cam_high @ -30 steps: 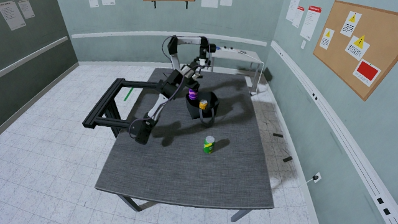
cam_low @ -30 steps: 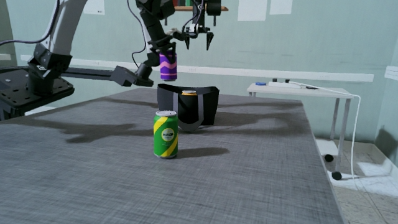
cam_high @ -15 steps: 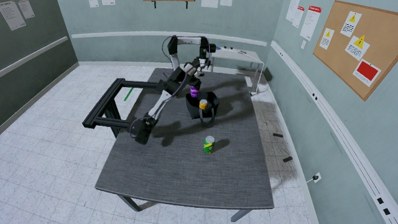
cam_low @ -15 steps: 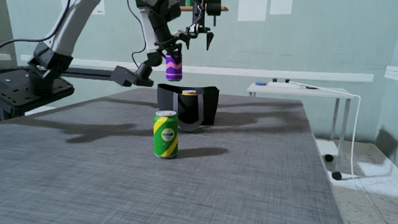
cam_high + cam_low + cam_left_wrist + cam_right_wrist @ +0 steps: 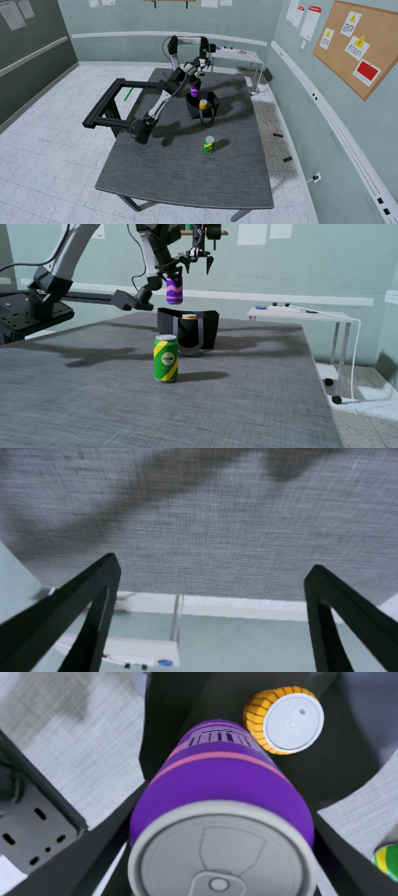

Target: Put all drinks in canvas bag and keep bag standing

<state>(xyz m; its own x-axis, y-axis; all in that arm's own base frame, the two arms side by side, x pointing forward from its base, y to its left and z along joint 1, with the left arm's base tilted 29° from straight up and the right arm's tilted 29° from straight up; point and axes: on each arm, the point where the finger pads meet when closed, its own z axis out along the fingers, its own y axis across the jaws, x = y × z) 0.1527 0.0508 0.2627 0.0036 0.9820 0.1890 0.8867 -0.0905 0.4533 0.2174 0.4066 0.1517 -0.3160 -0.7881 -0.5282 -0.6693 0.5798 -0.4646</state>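
Pale green walls (image 5: 124,22) (image 5: 280,274) are surrounding the grey table (image 5: 174,174) (image 5: 217,410). Right gripper (image 5: 195,85) (image 5: 175,283) (image 5: 222,817) fingers are grasping the purple can (image 5: 194,91) (image 5: 174,295) (image 5: 220,782) above the canvas bag (image 5: 193,109) (image 5: 212,331) (image 5: 165,722); the left gripper (image 5: 201,74) (image 5: 198,272) (image 5: 213,566) is hovering wide apart, holding nothing. Nearer the table's far edge in the top view, the bag is standing with its walls up, the orange can (image 5: 203,104) (image 5: 189,317) (image 5: 295,722) showing inside; its base contact is staying hidden. Toward the near edge, the green can (image 5: 209,145) (image 5: 166,359) (image 5: 387,861) is standing outside. One drink is apparently in; two are remaining.

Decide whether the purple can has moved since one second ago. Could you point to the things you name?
Yes: in the exterior view, the purple can (image 5: 194,91) (image 5: 175,292) (image 5: 220,782) has shifted slightly picture-right, judged against the black canvas bag (image 5: 193,110) (image 5: 165,322) (image 5: 162,727).
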